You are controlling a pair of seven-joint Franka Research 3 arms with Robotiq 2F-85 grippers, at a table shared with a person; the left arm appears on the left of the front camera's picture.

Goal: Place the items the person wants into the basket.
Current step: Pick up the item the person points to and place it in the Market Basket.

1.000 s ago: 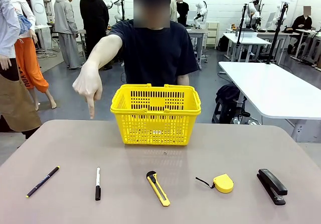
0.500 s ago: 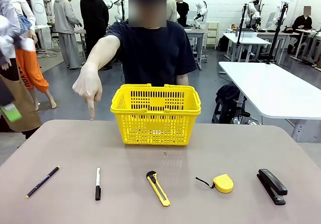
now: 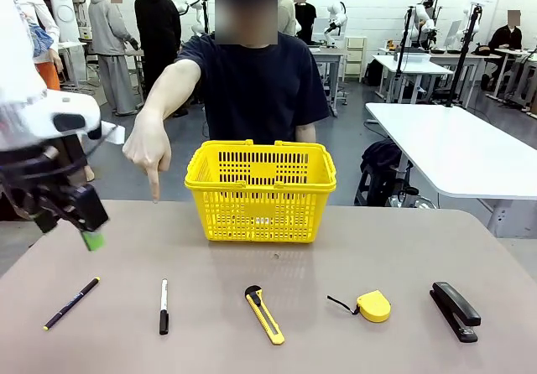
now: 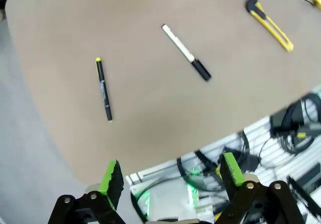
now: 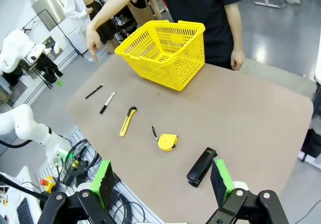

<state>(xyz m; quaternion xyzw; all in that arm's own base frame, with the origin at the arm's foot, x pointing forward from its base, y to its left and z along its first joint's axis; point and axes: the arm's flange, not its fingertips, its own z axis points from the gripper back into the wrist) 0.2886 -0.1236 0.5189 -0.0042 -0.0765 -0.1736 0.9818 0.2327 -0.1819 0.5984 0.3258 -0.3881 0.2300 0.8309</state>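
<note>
Front view: the person's hand (image 3: 149, 149) points one finger down over the far left of the grey-brown bench (image 3: 394, 248), left of the bright yellow slotted plastic basket (image 3: 260, 191). In the near row, the thin black pen with yellow tip (image 3: 71, 303) lies slanted at far left and the black marker with white barrel (image 3: 164, 306) lies beside it, pointing away from the robot. I cannot tell which of the two the finger means. The small yellow tape measure (image 3: 372, 306) sits well to the right. The white left arm (image 3: 38, 152) is blurred above the bench's left edge, its jaws wide and empty. It is much the nearer arm to both.

Left wrist view: the two green pads (image 4: 111, 176) stand wide apart. The pen lies ahead, above the left one, with its long axis running away from the jaws, so they would close across it. The marker lies slantwise, further right.

Right wrist view: these jaws are also wide and empty, above the near right corner. The pen and marker are small and far off.
</note>
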